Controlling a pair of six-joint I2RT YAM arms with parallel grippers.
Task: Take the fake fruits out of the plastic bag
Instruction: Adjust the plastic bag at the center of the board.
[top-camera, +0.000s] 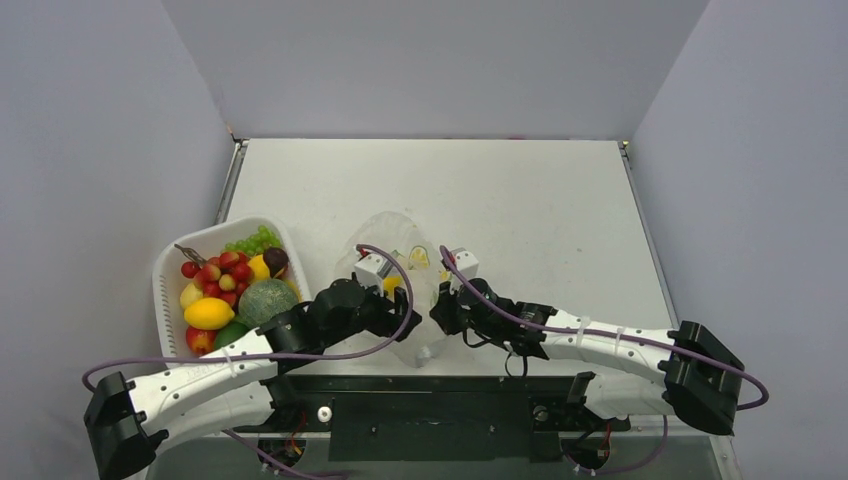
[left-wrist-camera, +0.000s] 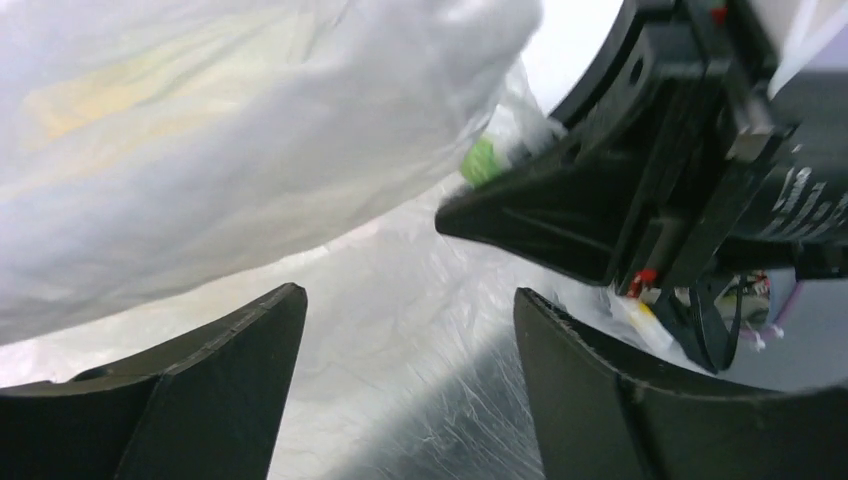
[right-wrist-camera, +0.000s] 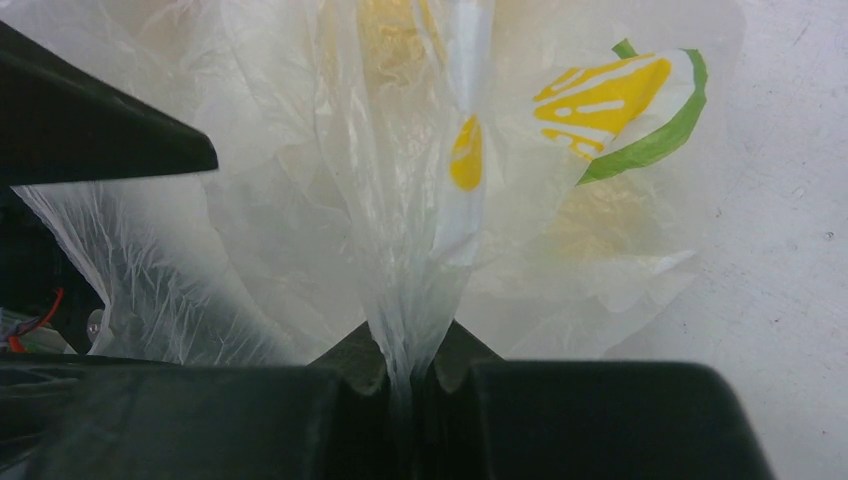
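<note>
The plastic bag (top-camera: 408, 262) lies crumpled in the middle of the table between both arms, with a yellow and green print on it (right-wrist-camera: 610, 100). Yellow shapes show dimly through the film (right-wrist-camera: 395, 30); I cannot tell which fruit they are. My right gripper (right-wrist-camera: 410, 372) is shut on a gathered strip of the bag's film. My left gripper (left-wrist-camera: 410, 330) is open, its fingers (left-wrist-camera: 210, 380) spread over the bag's film (left-wrist-camera: 400, 300) with nothing between them. The right gripper's black body (left-wrist-camera: 640, 190) shows close ahead of the left one. A small green bit (left-wrist-camera: 480, 160) shows by the bag.
A white oval basket (top-camera: 170, 262) at the left holds several fake fruits: red ones, a lemon (top-camera: 209, 313), green grapes (top-camera: 255, 241), a green melon (top-camera: 266, 300). The two grippers are close together at the bag, near the table's front edge.
</note>
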